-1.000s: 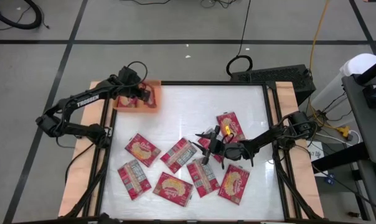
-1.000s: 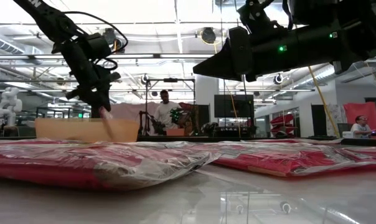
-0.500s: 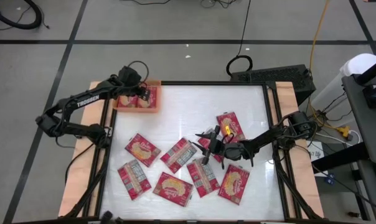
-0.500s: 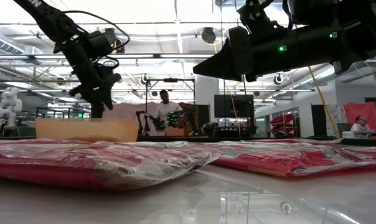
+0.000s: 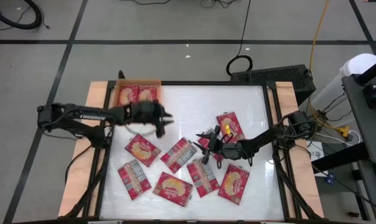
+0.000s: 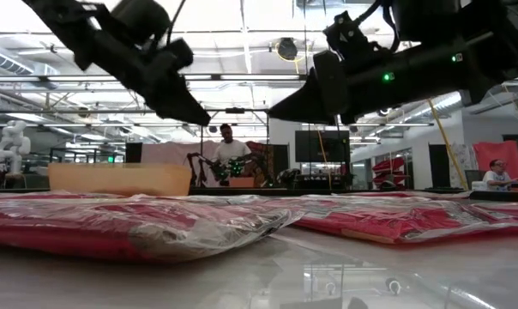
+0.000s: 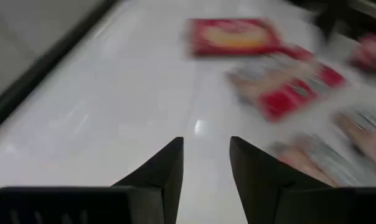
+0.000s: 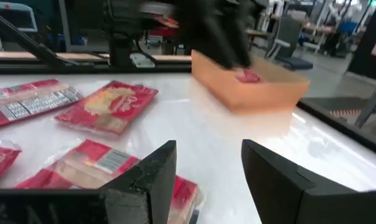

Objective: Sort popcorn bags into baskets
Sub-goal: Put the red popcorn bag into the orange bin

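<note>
Left gripper [image 5: 165, 122] hovers open and empty near orange basket [image 5: 137, 83] holding popcorn bags [image 5: 138, 94]

The left end effector [image 5: 162, 122] is motion-blurred in the high view. The right arm covers parts of about 3 bags. In the left wrist view the bags [image 7: 281, 84] smear together, print unreadable.
</note>
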`<state>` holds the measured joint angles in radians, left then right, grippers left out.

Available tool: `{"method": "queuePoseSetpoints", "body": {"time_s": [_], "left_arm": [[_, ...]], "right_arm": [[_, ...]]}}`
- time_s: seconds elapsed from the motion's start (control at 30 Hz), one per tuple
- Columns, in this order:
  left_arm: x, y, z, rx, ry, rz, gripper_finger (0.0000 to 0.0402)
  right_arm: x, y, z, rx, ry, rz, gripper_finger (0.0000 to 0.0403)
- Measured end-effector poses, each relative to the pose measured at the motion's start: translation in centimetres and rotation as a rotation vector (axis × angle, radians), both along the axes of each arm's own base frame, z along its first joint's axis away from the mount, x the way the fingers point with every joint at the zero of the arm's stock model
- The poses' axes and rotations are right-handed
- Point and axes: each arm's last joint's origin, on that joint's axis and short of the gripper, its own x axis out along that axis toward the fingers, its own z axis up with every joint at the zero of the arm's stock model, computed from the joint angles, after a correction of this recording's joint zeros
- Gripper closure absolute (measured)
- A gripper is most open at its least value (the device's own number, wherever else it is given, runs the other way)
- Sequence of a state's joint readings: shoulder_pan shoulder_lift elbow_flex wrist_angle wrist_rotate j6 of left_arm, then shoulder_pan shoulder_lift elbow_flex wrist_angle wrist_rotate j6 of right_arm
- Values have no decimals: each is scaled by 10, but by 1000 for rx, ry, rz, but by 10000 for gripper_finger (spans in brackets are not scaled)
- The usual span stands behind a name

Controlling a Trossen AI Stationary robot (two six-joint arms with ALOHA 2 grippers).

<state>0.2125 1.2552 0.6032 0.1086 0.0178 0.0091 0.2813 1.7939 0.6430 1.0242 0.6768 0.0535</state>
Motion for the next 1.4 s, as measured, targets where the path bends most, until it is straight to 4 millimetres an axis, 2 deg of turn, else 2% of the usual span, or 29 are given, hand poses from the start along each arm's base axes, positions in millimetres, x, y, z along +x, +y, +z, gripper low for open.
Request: {"method": "queuePoseSetpoints", "body": {"time_s": [0.1,0.2,0.37,0.63,0.77,0.87,0.93,1.03,1.13,1.33,1.4], "left_arm": [[2,-29,-4,29,26,-100,267],[0,-54,-10,-13,46,-168,254],[-7,-84,-23,-88,170,-182,207],[-12,-120,-50,-130,314,-168,111],[-13,-129,-63,-104,362,-132,92],[-12,-131,-74,-85,401,-119,93],[-9,-132,-79,-84,407,-133,107],[-4,-134,-86,-67,402,-158,148],[0,-131,-91,-55,403,-168,213],[8,-117,-87,-13,347,-152,375],[10,-109,-84,-15,325,-122,388]], "right_arm": [[-1,0,-4,12,30,-3,229],[-1,0,-6,17,47,-5,229],[-1,-3,-6,12,50,-12,229],[0,-4,-6,13,50,-13,229],[0,-4,-6,16,55,19,229],[1,-5,-6,5,62,30,229],[1,-7,-6,1,63,25,229],[1,-9,-6,-4,66,19,229],[1,-9,-6,-20,73,23,229],[-1,3,-7,-28,94,111,229],[-3,11,-10,-54,126,140,229]]}}
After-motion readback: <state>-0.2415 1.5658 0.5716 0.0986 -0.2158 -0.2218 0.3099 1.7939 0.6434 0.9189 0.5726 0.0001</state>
